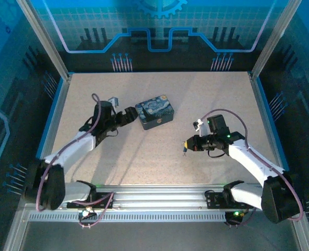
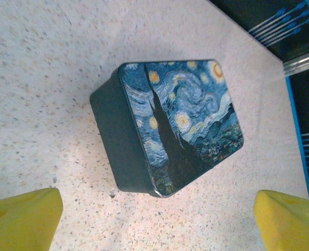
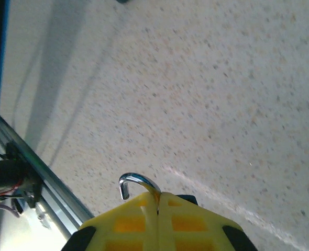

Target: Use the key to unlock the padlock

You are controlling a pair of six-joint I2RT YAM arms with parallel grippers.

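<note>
Yellow fingers (image 3: 128, 222) of the right gripper (image 3: 157, 197) are pressed tight together on the padlock (image 3: 136, 181), its silver shackle curling out past their tips above the speckled table (image 3: 238, 94). On the other side of the table, the left gripper (image 2: 157, 201) is spread wide and holds nothing, facing the starry-print box (image 2: 180, 120) close in front of it.

One painted box (image 1: 154, 114), one padlock (image 3: 136, 177), one table (image 1: 196, 94), and two pincers: left pincer (image 1: 129, 115), right pincer (image 1: 187, 148).
</note>
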